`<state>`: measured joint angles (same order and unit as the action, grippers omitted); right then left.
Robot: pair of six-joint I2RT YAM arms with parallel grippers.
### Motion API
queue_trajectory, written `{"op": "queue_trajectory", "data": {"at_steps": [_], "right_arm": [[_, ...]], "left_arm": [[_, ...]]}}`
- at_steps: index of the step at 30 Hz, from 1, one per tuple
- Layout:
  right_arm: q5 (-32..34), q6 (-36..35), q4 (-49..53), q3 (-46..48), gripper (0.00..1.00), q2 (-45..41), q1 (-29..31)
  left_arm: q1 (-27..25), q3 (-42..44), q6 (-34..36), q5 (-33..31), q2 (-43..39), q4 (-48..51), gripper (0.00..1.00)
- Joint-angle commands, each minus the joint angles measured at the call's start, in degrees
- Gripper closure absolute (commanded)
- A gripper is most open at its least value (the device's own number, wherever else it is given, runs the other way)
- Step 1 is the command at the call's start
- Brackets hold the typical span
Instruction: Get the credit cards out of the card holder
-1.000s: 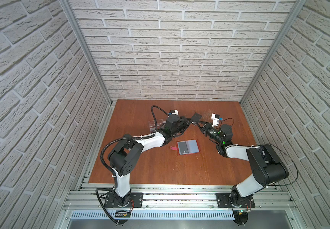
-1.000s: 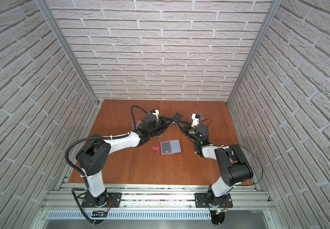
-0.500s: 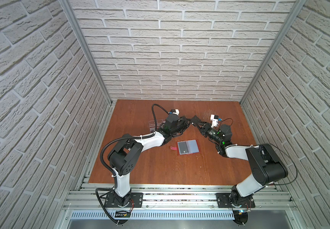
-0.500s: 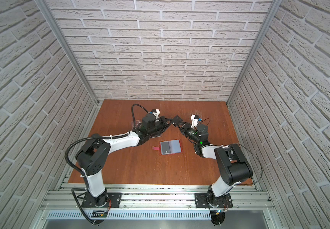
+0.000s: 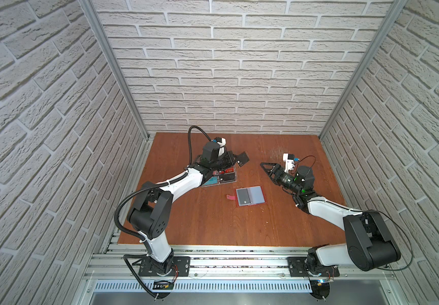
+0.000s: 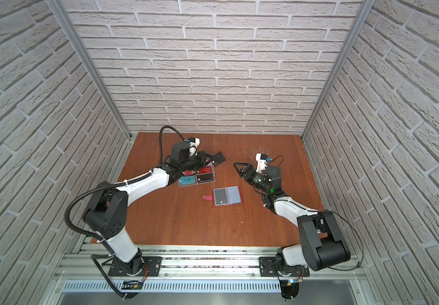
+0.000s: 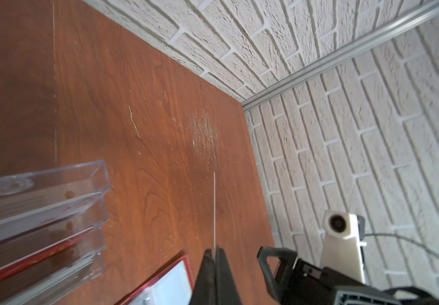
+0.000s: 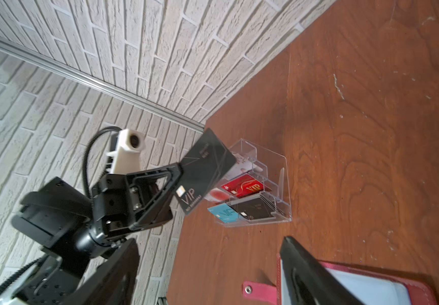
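Left gripper [image 5: 235,160], just above the centre of both top views, is clamped on one corner of a black card [image 8: 207,169] and holds it in the air, tilted, at the upper right corner of the tray [image 5: 222,178]. In the right wrist view the card's face is matte black, with pale "VIP" lettering, a row of small print under it, a small pale chip square and thin pale crossing lines. In the left wrist view the same card appears edge-on as a thin pale line rising from between the closed fingers. Right gripper [image 5: 267,170], right of centre in both top views, has its jaws spread wide and carries nothing; it points toward the upper left, well apart from the card. The holder [image 5: 250,196] lies open and flat on the table [image 5: 213,224] at the middle of both top views: red cover, two translucent sleeves side by side. The left sleeve shows a dark grey card [image 5: 243,196]; the right sleeve looks pale blue-grey. A red tab [image 5: 231,196] sticks out from its left edge. The tray, of clear acrylic, holds red, teal and black cards.
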<state>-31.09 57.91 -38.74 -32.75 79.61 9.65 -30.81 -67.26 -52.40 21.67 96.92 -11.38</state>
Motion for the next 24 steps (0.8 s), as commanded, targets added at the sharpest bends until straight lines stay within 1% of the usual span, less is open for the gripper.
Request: {"op": "queue_trajectory", "data": {"at_steps": [1, 5, 6, 10, 13, 16, 20, 24], "right_arm": [[-1.8, -7.1, 9.3, -2.5, 0.1, -2.0, -0.1], [-2.1, -13.3, 17.7, -4.8, 0.08, -3.6, 0.0], [-2.4, -14.7, 19.3, -5.3, 0.06, -3.9, 0.1], [-3.6, -17.9, 23.0, -6.2, 0.05, -4.2, 0.1], [-4.9, -18.9, 23.6, -6.4, 0.05, -3.3, 0.4], [-5.7, -20.4, 24.8, -7.1, 0.04, -2.0, 1.2], [-5.8, -21.6, 25.3, -7.5, 0.04, -1.1, 2.0], [-6.3, -23.2, 26.3, -8.6, 0.04, 0.8, 2.6]], "left_arm": [[-0.2, -0.4, 16.4, -1.5, -5.1, 4.7, 1.0], [-0.2, 4.2, 29.2, -3.6, -8.9, 3.8, 1.0], [-0.1, 5.4, 32.5, -3.8, -9.6, 3.6, 1.0], [0.0, 9.8, 45.3, -2.4, -10.6, 1.2, 1.0], [0.2, 12.1, 53.1, -0.5, -9.9, -0.1, 1.0], [1.7, 11.8, 56.8, 3.7, -7.7, -0.1, 1.0], [4.3, 11.7, 57.7, 9.7, -6.1, -3.0, 1.0], [5.7, 11.6, 64.0, 13.3, -4.7, -2.9, 1.0]]}}
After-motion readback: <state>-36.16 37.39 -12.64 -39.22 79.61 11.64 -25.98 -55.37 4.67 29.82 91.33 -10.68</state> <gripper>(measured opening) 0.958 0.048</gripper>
